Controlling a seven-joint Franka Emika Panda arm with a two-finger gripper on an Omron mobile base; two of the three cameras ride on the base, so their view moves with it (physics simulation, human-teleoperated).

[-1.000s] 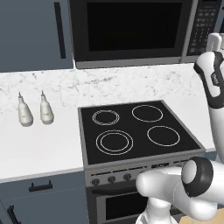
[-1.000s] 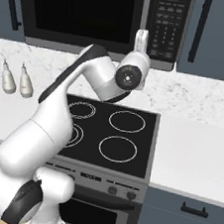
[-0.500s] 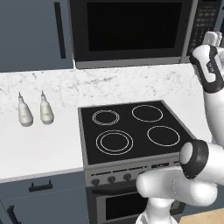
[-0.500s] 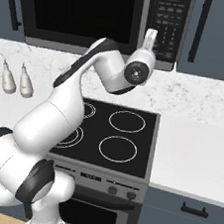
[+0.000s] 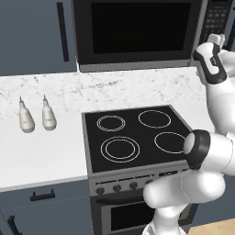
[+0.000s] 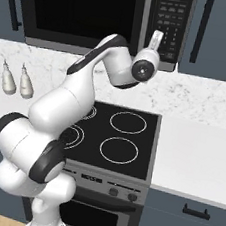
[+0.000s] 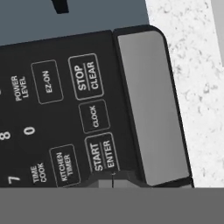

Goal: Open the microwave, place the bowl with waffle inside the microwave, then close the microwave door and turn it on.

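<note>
You see the microwave [image 6: 97, 19] mounted above the counter [image 6: 199, 161], with its door [image 5: 137, 32] flush and closed. The bowl and waffle cannot be made out through the dark glass.

The gripper [image 6: 156, 40] is clenched, fingers together with nothing between them. In the hand view, its tips [image 7: 113, 180] sit at the lower edge of the START/ENTER key [image 7: 103, 154] on the keypad [image 6: 167, 24], at the right end of the microwave. Whether they touch the key, you cannot tell. The STOP/CLEAR key [image 7: 86, 77] lies further along the same column, with the CLOCK key [image 7: 95, 116] between them.

The keypad's outer edge is a grey trim strip [image 7: 148, 105]; beyond it is speckled white backsplash [image 7: 192, 78]. A dark blue cabinet [image 6: 218, 35] stands just right of the microwave.

Below the microwave, the stovetop [image 5: 137, 137] is bare, leaving open room under the arm. Left of the stovetop, two small bottles [image 5: 36, 117] stand upright on the counter, well apart from the gripper.
</note>
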